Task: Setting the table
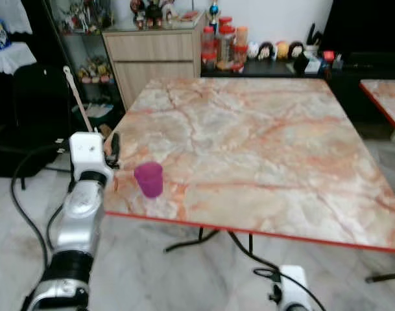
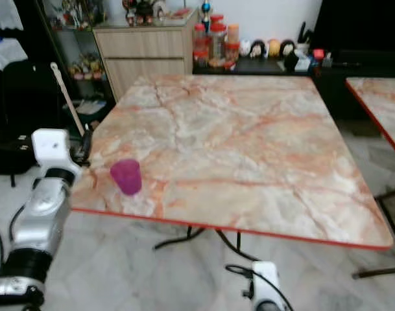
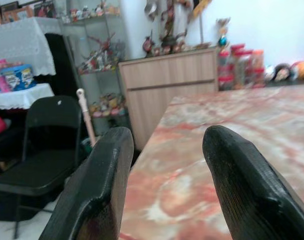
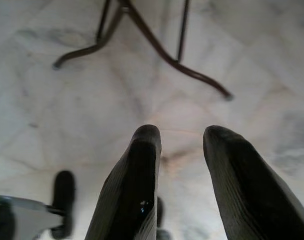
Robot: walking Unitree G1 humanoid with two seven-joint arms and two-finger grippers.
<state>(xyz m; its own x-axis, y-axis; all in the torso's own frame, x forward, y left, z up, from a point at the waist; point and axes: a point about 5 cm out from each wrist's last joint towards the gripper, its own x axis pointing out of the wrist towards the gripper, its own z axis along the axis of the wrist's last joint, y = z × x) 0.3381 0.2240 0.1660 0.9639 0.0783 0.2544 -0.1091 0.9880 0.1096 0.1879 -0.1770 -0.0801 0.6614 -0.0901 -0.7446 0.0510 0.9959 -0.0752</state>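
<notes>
We saw a small purple cup [image 1: 149, 178] standing upright near the front left corner of the marble-patterned desk [image 1: 262, 149], a little in from the red edge and with nothing else set on the top around it. Our left gripper [image 1: 113, 150] was raised at the desk's left edge, just beside the cup but apart from it; in the left wrist view its two black fingers [image 3: 99, 195] were spread with only the desk surface showing between them, so it was released and holding nothing. Our right gripper [image 4: 179, 150] hung low below the desk's front edge, pointing at the tiled floor [image 4: 67, 100] and the desk's dark metal legs [image 4: 156, 47], its fingers parted with nothing between them.

We judged the cup to be light, probably plastic, stiff enough to take a squeeze but easy to tip or push along the smooth top. Its wall looked slightly tapered and could slip upward out of a loose pinch. We thought the best hold would be across the middle of the wall, one finger on each side, closing gently and squarely. A nudge from one finger first could knock it toward the desk's front edge.
</notes>
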